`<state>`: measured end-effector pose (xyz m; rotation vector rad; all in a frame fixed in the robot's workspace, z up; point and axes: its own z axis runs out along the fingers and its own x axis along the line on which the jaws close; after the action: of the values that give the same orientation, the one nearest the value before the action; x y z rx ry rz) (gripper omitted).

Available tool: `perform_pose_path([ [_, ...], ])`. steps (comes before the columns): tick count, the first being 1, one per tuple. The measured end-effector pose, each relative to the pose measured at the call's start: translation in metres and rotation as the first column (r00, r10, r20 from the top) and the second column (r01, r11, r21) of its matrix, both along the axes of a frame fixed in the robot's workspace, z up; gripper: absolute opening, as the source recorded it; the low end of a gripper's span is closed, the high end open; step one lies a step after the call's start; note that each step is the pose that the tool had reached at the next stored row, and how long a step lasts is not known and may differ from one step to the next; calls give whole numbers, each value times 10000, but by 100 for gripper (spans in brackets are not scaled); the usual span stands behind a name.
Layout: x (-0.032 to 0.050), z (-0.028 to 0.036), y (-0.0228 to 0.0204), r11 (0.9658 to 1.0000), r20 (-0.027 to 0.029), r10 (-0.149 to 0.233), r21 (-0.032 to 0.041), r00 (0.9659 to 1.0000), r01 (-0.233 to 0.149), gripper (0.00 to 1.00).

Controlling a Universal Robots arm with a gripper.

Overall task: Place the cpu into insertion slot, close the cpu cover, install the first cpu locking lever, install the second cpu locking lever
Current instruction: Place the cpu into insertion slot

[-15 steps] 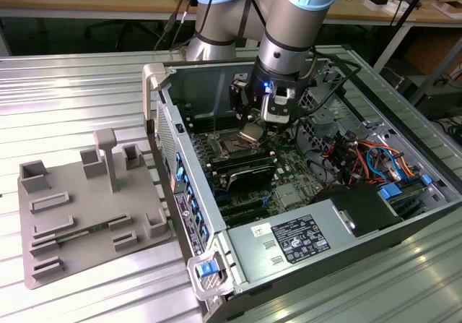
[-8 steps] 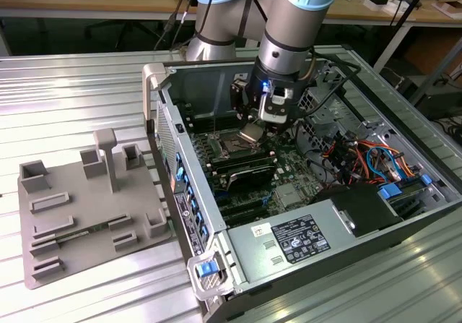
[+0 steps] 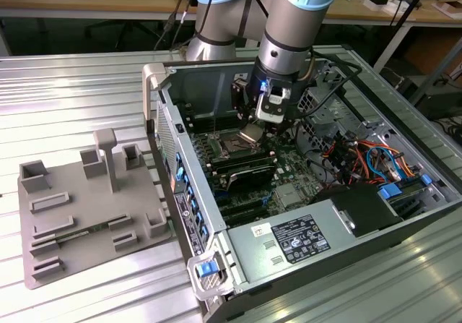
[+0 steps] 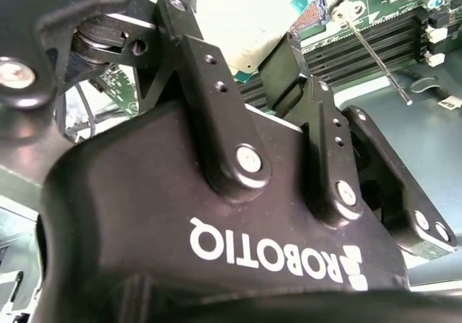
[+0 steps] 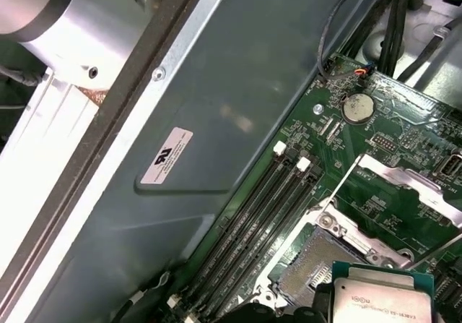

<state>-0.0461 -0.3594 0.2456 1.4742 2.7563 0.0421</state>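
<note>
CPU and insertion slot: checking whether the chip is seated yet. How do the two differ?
The cpu has a silvery metal top; the insertion slot shows a gold-brown centre. The cpu sits in the gripper, above the board; the insertion slot lies on the board, uncovered. Both are square.

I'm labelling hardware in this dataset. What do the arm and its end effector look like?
The arm is silver-grey tubing with pale blue joint caps and a black cable alongside. The end effector is matte black, with bolted linkage fingers and white lettering on its body.
</note>
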Motion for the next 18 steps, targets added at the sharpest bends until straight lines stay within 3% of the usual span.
perform_pose_path([
  [9,0,-3,0,9986,1,-525,-26,9986,525,55],
  [18,0,-7,0,9923,3,-1234,-56,9924,1234,55],
])
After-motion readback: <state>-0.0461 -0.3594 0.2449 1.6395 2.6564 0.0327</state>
